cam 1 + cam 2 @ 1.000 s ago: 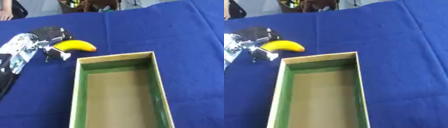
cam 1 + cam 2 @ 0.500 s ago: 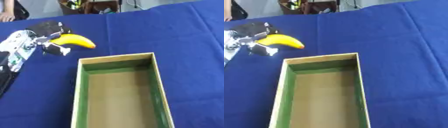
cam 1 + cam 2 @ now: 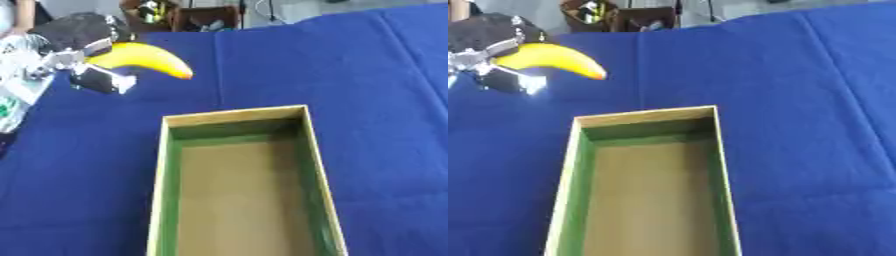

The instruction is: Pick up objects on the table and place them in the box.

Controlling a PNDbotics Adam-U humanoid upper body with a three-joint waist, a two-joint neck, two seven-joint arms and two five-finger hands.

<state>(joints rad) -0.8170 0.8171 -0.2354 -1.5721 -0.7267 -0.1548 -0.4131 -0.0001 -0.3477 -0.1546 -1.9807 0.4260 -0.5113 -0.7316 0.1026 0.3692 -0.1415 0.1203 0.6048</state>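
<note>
banana (image 3: 144, 57) seemingly in left hand (image 3: 77, 55)

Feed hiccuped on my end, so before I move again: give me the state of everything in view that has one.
banana: held by the left hand, off the cloth, beyond the box's far left corner
left hand: fingers curled round the banana's end
box: open top, nothing inside
right hand: not in view

The left hand (image 3: 487, 42) grips a yellow banana (image 3: 549, 57) at upper left, above the blue tabletop (image 3: 798, 100). The green-lined box (image 3: 575, 185) sits open below.
</note>
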